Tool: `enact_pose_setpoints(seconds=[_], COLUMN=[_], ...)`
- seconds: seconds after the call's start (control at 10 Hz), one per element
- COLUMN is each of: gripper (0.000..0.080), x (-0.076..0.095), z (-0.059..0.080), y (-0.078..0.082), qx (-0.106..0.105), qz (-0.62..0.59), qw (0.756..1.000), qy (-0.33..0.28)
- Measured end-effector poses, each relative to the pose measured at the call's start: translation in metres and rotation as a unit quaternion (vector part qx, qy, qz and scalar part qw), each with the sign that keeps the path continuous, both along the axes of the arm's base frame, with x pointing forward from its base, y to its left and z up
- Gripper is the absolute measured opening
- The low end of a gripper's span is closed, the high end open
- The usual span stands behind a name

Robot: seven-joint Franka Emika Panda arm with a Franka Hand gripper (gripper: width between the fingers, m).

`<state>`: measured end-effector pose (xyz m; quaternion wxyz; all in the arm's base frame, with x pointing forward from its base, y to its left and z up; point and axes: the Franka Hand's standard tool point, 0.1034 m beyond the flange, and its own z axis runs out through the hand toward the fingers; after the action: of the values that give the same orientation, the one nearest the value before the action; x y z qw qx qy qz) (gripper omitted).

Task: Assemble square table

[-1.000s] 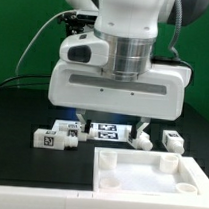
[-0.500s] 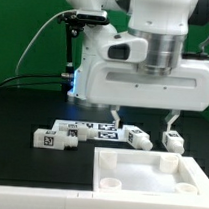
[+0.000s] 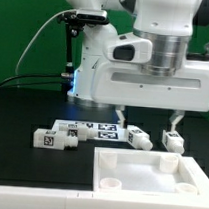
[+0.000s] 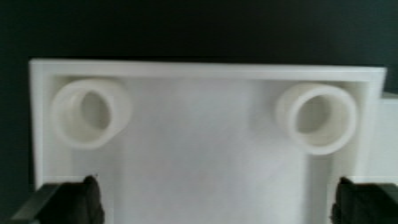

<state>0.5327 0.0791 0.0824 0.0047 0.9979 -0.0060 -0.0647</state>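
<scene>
The white square table top (image 3: 148, 181) lies at the front of the exterior view's right, with round corner sockets (image 3: 108, 164) facing up. My gripper (image 3: 145, 120) hangs open above its middle, with nothing between the fingers (image 3: 174, 121). In the wrist view the top (image 4: 205, 130) fills the picture between my gripper's (image 4: 217, 205) dark fingertips, and two sockets (image 4: 320, 118) show. Short white tagged legs lie behind the top: one (image 3: 49, 139) at the exterior view's left, one (image 3: 139, 138) behind the gripper and one (image 3: 173, 140) at the right.
The marker board (image 3: 95, 129) lies flat on the black table behind the top, among the legs. A further leg (image 3: 69, 131) rests beside its left end. The robot's white base (image 3: 91, 52) and a black cable (image 3: 36, 48) stand at the back against a green wall.
The arm has swung towards the exterior view's right, carrying the open gripper from over the top's left side to above its middle. No part has moved.
</scene>
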Motion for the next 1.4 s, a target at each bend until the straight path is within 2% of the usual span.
enact_pose_setpoints(seconds=[0.2, 0.3, 0.6, 0.7, 0.8, 0.9, 1.0, 1.4], gripper=[0.0649, 0.0649, 0.0649, 0.0649, 0.0649, 0.0649, 0.0649, 0.0649], x=[-0.02, -0.027, -0.028, -0.035, -0.051, -0.065, -0.07, -0.069], z=[0.004, 0.006, 0.004, -0.003, -0.019, -0.032, -0.037, -0.037], y=[0.041, 0.051, 0.052, 0.057, 0.066, 0.073, 0.077, 0.076], qx=[0.006, 0.002, 0.002, 0.01, 0.026, 0.032, 0.033, 0.035], qz=[-0.021, -0.028, -0.023, -0.061, -0.095, -0.104, -0.1, -0.078], qw=[1.0, 1.0, 1.0, 0.998, 0.995, 0.994, 0.994, 0.996], qy=[0.006, 0.006, 0.008, 0.005, 0.004, 0.009, 0.014, 0.01])
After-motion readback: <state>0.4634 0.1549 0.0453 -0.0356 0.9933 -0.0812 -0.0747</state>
